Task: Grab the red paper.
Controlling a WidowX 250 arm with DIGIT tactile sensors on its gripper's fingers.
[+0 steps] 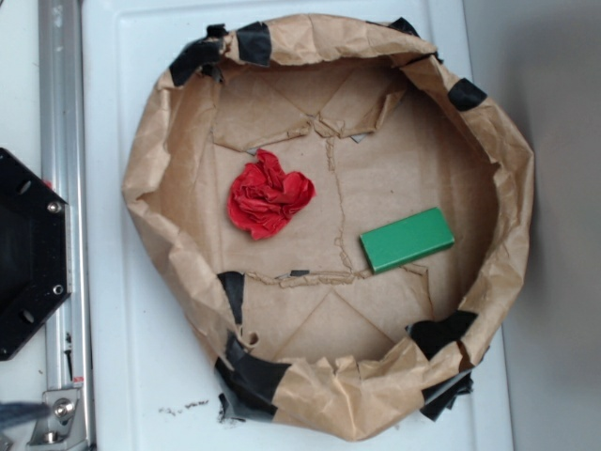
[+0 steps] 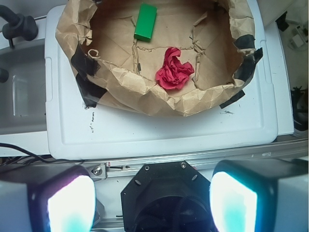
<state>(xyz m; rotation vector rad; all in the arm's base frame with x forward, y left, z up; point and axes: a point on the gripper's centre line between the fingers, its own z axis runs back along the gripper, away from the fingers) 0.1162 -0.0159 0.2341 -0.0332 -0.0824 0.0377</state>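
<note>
The red paper (image 1: 269,194) is a crumpled wad lying left of centre on the floor of the brown paper basin (image 1: 160,160). In the wrist view the red paper (image 2: 174,69) sits near the basin's near wall, far ahead of my gripper (image 2: 152,203). The gripper is open, its two pale pads (image 2: 71,205) wide apart at the bottom of the wrist view, with nothing between them. It hovers over the robot's black base (image 2: 164,191), outside the basin. The exterior view does not show the gripper.
A flat green block (image 1: 407,240) lies right of the red paper inside the basin. The basin's crumpled walls carry black tape patches (image 1: 249,376) and rest on a white surface (image 1: 131,357). A metal rail (image 1: 61,141) and the black base (image 1: 28,254) stand at the left.
</note>
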